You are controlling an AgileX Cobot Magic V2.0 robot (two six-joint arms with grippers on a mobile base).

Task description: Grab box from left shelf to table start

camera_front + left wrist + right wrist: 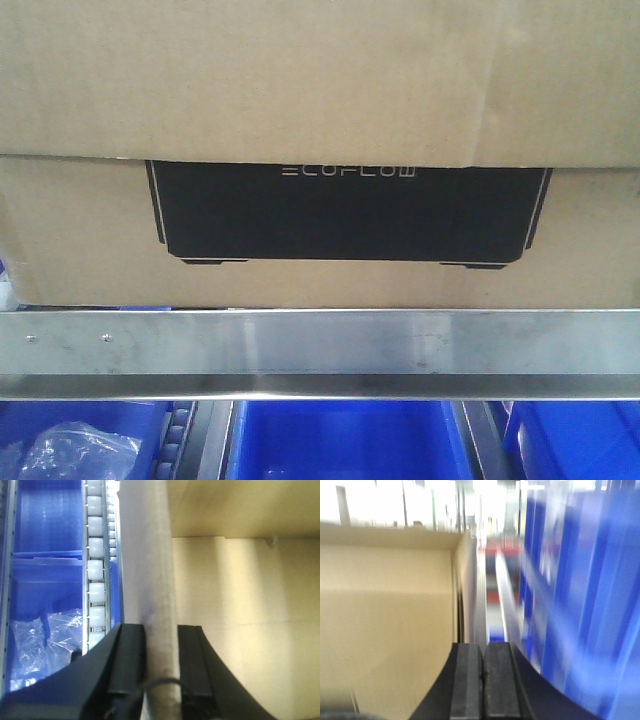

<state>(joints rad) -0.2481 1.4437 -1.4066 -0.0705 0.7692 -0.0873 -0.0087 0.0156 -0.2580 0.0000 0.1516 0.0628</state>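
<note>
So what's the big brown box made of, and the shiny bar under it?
The box looks like matte brown cardboard: dull, papery, with a crease line. The shelf bar looks like brushed metal: silvery sheen and small rivets.

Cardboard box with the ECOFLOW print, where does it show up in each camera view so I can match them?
Front view: the box fills the upper two thirds, above the shelf rail.
Left wrist: the box wall runs up the centre, gripped by the left end effector.
Right wrist: the box fills the left half, blurred.
Shared landmark: the blue bins, at bottom, left and right respectively.
</note>
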